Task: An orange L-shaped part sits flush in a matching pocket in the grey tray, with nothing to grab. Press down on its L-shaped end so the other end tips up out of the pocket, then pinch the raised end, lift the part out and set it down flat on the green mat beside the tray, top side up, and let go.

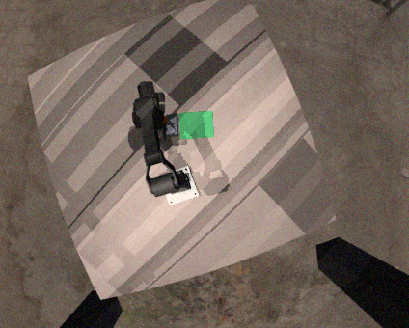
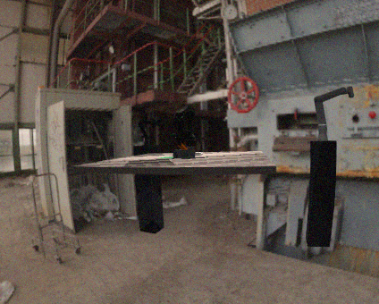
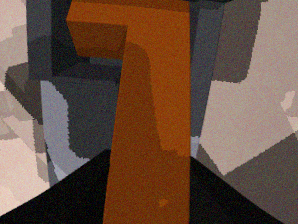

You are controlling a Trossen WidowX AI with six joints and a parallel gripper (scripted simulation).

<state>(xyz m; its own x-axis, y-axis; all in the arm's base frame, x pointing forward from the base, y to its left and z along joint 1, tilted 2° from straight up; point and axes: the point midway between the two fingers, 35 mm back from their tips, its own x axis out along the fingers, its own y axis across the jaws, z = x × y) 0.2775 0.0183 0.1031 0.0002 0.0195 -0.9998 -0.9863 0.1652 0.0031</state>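
Lifting from here risks the orange part (image 1: 166,119) (image 2: 182,146) (image 3: 159,100) catching the tray (image 1: 172,126) (image 2: 184,153) (image 3: 95,107) if pulled askew; gripper (image 3: 148,161) partly closed, pinching its raised end.

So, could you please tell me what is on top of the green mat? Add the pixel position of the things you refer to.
Nothing visible lies on the green mat (image 1: 197,124), only shadow; the top view shows its surface uncovered. Whatever is underneath it is hidden.
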